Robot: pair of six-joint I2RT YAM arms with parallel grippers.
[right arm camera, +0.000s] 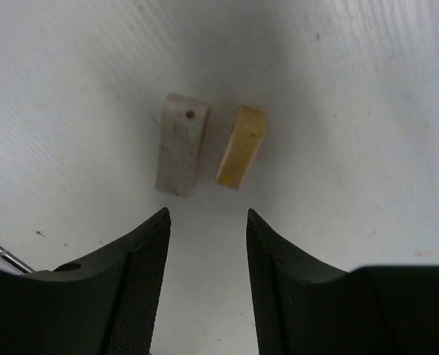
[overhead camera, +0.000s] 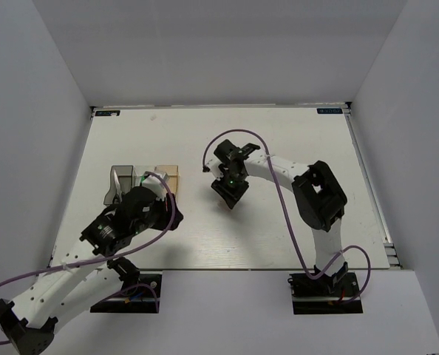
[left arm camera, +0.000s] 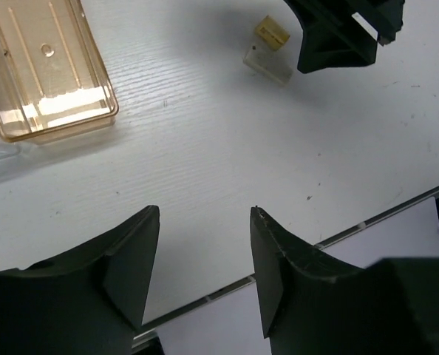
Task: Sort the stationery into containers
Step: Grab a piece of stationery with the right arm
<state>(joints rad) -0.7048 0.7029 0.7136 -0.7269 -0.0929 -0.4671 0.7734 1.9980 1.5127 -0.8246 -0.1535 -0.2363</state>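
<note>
Two small eraser blocks lie side by side on the white table, just ahead of my right gripper (right arm camera: 208, 214), which is open and empty. One eraser is grey-white (right arm camera: 181, 144), the other beige-yellow (right arm camera: 242, 146). The left wrist view also catches the beige eraser (left arm camera: 271, 32) and the grey-white eraser (left arm camera: 267, 63) beside the right gripper's fingers (left arm camera: 338, 41). My left gripper (left arm camera: 205, 214) is open with nothing between its jaws, hovering over bare table near the tan container (left arm camera: 46, 66). From above, the grey container (overhead camera: 120, 183) and tan container (overhead camera: 168, 177) stand side by side next to the left gripper (overhead camera: 151, 201).
The table's front edge (left arm camera: 352, 229) runs just under the left gripper. The right arm (overhead camera: 315, 196) bends across the table's right half. White walls close in the table on the left, back and right.
</note>
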